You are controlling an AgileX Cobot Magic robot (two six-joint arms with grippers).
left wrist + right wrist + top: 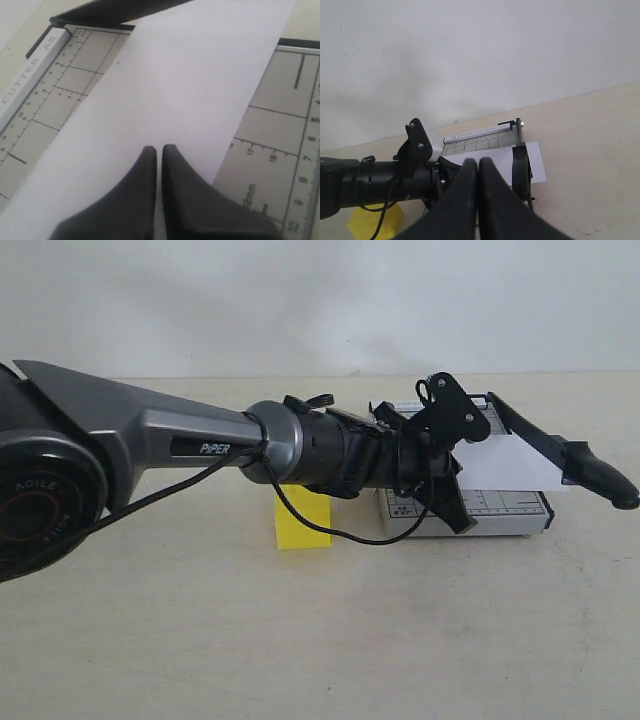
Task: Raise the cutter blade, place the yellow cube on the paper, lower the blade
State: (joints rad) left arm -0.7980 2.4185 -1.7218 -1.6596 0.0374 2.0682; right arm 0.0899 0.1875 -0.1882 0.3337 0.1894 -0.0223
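Note:
The grey cutter base (pixel 505 508) lies right of centre with the white paper (pixel 515 462) across it. Past the base's right end, the black cutter blade (pixel 565 455) slants up off the base, its thick handle (pixel 605 480) toward the right. My left gripper (pixel 452 502) points down over the base, shut and holding nothing. In the left wrist view its tips (pixel 159 148) sit just over the paper (pixel 175 90). The yellow cube (pixel 303 517) rests on the table behind the left arm. My right gripper (pixel 478 161) is shut and empty, back from the cutter (pixel 477 140).
The left arm (pixel 200 445) stretches from the left edge across the table's middle, with a black cable (pixel 330 530) hanging below it. A pale wall stands behind the table. In the right wrist view the blade handle (pixel 521 172) and the cube (pixel 372 222) show.

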